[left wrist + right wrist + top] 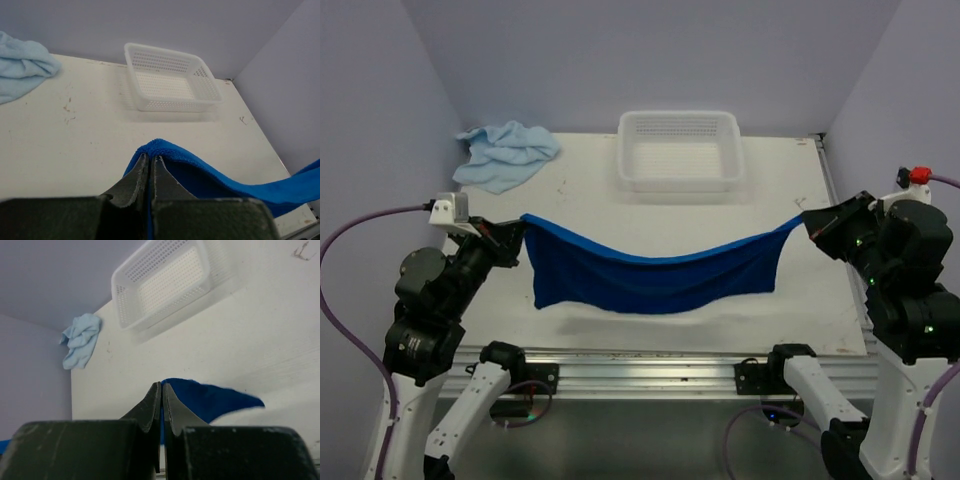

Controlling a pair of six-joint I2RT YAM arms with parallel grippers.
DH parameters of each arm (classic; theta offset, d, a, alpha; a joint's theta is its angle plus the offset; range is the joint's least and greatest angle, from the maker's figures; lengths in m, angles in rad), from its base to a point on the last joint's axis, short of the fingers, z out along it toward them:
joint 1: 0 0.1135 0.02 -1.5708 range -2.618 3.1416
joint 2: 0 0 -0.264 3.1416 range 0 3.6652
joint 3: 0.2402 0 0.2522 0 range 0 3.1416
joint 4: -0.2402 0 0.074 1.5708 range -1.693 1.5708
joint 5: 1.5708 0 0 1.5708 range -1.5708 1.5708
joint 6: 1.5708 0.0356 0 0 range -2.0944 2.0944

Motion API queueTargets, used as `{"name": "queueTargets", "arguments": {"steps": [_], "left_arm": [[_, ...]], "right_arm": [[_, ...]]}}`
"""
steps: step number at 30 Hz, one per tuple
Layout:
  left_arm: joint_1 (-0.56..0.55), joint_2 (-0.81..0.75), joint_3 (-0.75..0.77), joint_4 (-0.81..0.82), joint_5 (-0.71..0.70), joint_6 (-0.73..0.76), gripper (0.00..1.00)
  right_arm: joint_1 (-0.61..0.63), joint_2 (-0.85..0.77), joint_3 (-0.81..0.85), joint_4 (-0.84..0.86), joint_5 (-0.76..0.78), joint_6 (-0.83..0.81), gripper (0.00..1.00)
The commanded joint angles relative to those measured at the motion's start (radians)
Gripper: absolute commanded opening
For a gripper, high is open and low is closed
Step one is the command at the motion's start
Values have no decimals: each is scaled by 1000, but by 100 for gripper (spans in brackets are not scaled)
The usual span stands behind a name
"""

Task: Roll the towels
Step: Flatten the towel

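The dark royal blue towel (650, 275) hangs stretched between my two grippers above the table, its top edge sagging in the middle and its lower edge near the table. My left gripper (520, 228) is shut on the towel's left corner (160, 147). My right gripper (807, 222) is shut on its right corner (210, 397). The pale sky blue towel (505, 152) lies crumpled at the table's far left corner; it also shows in the left wrist view (22, 67) and the right wrist view (80, 340).
A white perforated plastic basket (680, 150) stands at the back middle of the table, seemingly with nothing in it; it also shows in both wrist views (170, 77) (165, 282). Lavender walls close the back and sides. A metal rail (650, 365) runs along the near edge.
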Motion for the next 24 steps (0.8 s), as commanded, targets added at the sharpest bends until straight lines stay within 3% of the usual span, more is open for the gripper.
{"name": "queueTargets", "arguments": {"steps": [1, 4, 8, 15, 20, 24], "left_arm": [[5, 33, 50, -65, 50, 18, 0], [5, 102, 62, -70, 28, 57, 0], [5, 305, 25, -54, -44, 113, 0], [6, 644, -45, 174, -122, 111, 0], [9, 883, 37, 320, -96, 158, 0], [12, 1041, 200, 285, -53, 229, 0]], "right_arm": [[-3, 63, 51, -71, 29, -17, 0], [-3, 111, 0, -21, 18, 3, 0], [-4, 204, -115, 81, 31, 13, 0], [-58, 509, -307, 390, 57, 43, 0], [-96, 761, -230, 489, 16, 66, 0], [-96, 865, -156, 516, -6, 66, 0]]}}
